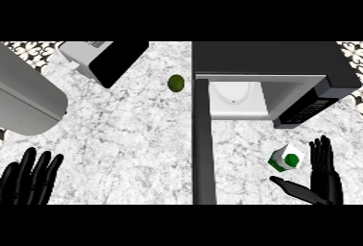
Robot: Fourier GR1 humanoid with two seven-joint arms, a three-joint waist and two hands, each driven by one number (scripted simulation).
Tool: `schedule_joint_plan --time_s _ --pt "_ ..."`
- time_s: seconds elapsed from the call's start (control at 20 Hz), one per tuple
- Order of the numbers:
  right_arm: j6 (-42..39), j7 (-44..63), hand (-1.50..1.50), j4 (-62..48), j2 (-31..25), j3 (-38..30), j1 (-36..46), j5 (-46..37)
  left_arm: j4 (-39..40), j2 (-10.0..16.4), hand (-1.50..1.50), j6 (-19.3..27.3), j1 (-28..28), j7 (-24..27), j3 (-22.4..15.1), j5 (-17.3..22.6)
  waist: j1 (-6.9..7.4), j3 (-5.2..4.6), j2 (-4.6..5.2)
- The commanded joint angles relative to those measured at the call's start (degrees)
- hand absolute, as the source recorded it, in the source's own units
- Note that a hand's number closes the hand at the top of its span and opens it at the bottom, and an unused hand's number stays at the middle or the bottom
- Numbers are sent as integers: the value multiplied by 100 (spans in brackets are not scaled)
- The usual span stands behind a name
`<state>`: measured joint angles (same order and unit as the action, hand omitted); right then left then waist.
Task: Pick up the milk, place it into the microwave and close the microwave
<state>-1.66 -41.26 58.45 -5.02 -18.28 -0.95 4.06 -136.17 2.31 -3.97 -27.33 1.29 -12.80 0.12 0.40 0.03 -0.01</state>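
Milk carton (285, 159) sat near the worktop's (127, 144) front-right edge, just in front of the open microwave (269, 67) — right robot hand (327, 184) was spread beside it, fingers apart, probably lining up a grab.

the milk (286, 159) stands on the desk (127, 144) before the open microwave (269, 72), the open right hand (324, 180) just beside it.

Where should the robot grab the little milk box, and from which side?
Probably round the flat sides of the milk carton, coming from its right. The right hand is open just there, thumb below, fingers alongside. The open microwave door stands on its left.
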Motion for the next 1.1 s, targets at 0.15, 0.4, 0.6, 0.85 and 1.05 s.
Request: schedule_joint_plan --time_s 0.15,0.4,0.6,0.85,1.05 --pt "-116 -839 -150 -2026 -371 -312 985 79 46 24 -150 -69 -90 134 -22 -33 16 1 4" --pt "-324 -1430 -150 -2845 -623 -257 1166 -49 -368 -41 -150 47 -251 -89 -382 -340 17 2 1" --pt "-363 -2247 150 -4018 -651 -353 1655 -169 -127 -148 -150 135 -133 18 -465 -393 56 10 19" --pt "399 -2887 150 -3717 -515 10 1442 -733 -521 34 -150 78 -69 -408 -167 -121 55 11 23" --pt "-862 -2903 150 -3434 -462 179 1323 -582 -158 62 -150 -37 -248 109 -65 -11 36 1 -1"
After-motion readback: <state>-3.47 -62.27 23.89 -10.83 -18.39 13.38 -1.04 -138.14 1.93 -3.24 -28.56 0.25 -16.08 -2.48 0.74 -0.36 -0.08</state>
